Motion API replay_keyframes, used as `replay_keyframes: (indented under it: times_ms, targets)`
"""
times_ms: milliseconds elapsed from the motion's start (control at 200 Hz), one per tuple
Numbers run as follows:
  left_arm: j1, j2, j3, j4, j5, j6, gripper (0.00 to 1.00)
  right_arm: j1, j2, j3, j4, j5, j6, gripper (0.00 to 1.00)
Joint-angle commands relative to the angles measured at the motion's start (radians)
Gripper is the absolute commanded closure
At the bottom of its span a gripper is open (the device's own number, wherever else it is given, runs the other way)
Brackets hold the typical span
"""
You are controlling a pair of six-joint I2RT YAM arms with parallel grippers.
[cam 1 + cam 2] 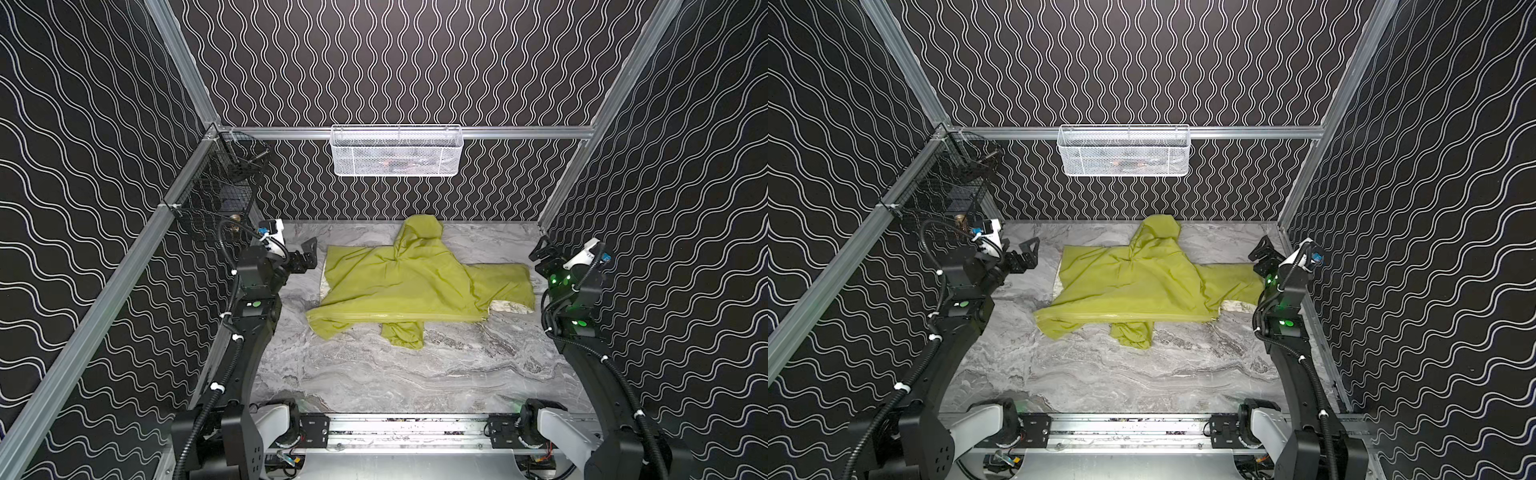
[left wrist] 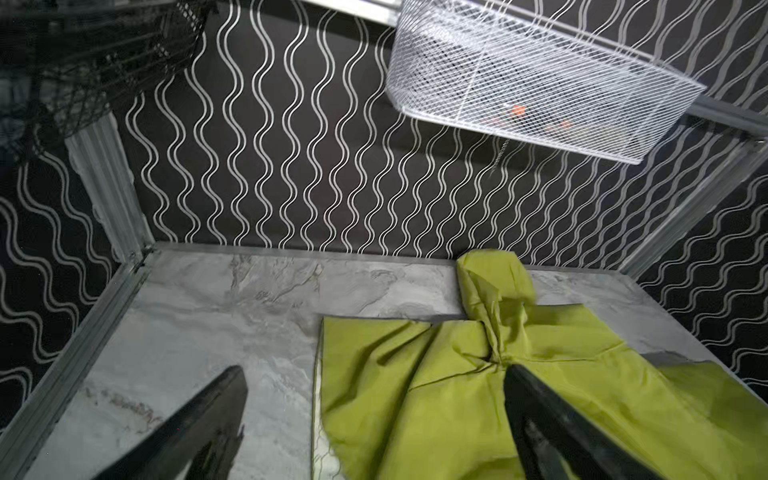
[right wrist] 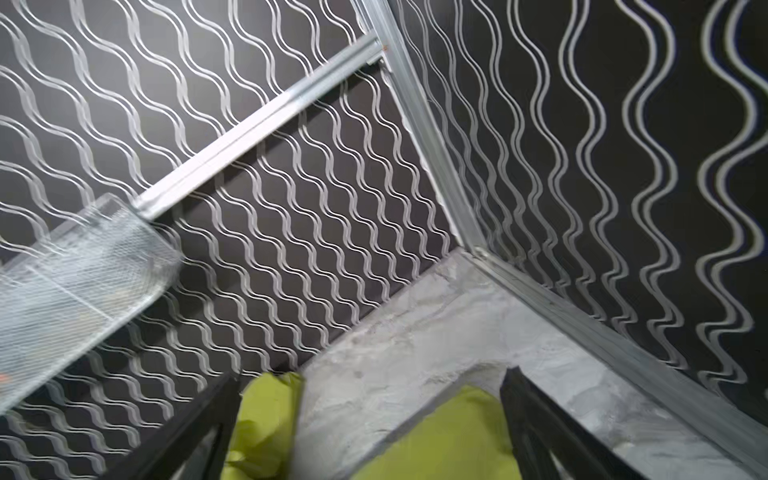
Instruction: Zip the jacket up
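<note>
Left side first. My left end effector (image 1: pixel 309 253) hangs above the desk (image 1: pixel 374 374) just off the jacket's left edge, jaws spread wide and empty. In its wrist view one finger sits over bare marble and the other over green cloth.

Moving in, the jacket (image 1: pixel 399 282) lies flat toward the back of the desk, turned sideways, with its hood (image 1: pixel 422 232) pointing at the back wall. The zipper (image 1: pixel 395 318) shows as a pale glossy line along the near edge, running left to right. I can't pick out the slider from here, so I can't say how far it is closed.

About midway, a bunched sleeve (image 1: pixel 405 334) pokes out from under that line. Further right, a patch of cream lining (image 1: pixel 509 307) peeks out below the green.

Far right, my right end effector (image 1: pixel 540 253) hovers near the jacket's right end, also wide open and carrying nothing.

Here is what worries me:
- This cloth looks thin, so if I pull the slider with nothing pinning the other end, the whole jacket will likely slide instead of zipping.
- The sleeve tucked beneath could hump the track and stall the slider.
- The loose lining on the right could feed into the teeth.
- If I pinch too deep, I may grab both layers.
</note>
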Motion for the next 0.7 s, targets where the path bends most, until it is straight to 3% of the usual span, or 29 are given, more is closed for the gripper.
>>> replay_keyframes:
  times_ms: [0, 150, 340, 520, 696]
  targets:
    - [0.000, 0.014, -0.045, 0.057, -0.192, 0.005, 0.01, 0.010, 0.021, -0.074, 0.119, 0.125, -0.110, 0.01]
    - [0.000, 0.014, -0.159, 0.057, -0.327, 0.101, 0.01, 0.019, 0.062, -0.171, 0.135, 0.239, -0.200, 0.01]
    - [0.001, 0.046, -0.264, 0.030, -0.430, 0.126, 0.01, 0.064, 0.100, -0.283, 0.166, 0.326, -0.204, 0.01]
    - [0.000, 0.070, -0.325, 0.070, -0.439, 0.128, 0.01, 0.165, 0.106, -0.356, 0.230, 0.432, -0.247, 0.01]
    - [0.000, 0.081, -0.399, 0.204, -0.417, 0.156, 0.02, 0.219, 0.096, -0.444, 0.396, 0.429, -0.283, 0.01]
